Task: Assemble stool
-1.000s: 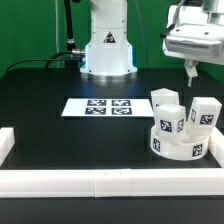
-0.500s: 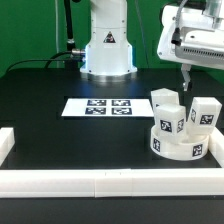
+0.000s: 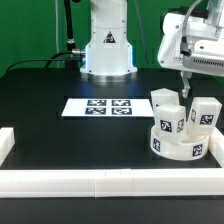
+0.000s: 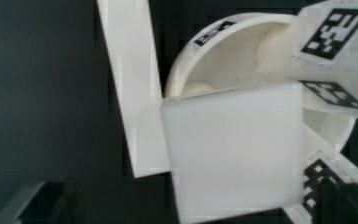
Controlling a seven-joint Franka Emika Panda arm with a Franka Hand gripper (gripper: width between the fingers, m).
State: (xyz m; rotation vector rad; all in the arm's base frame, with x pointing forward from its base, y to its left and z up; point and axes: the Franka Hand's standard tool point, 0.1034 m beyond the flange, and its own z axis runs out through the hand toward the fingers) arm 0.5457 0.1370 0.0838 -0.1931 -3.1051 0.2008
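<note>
Tool (image 3: 184, 84) lower now, wide open, empty, above three legs (image 3: 168, 117), one seat (image 3: 180, 146).

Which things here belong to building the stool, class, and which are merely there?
Job things:
round seat
three block legs, e.g.
gripper, open above them

Just there:
marker board
white border bars
black table
</note>
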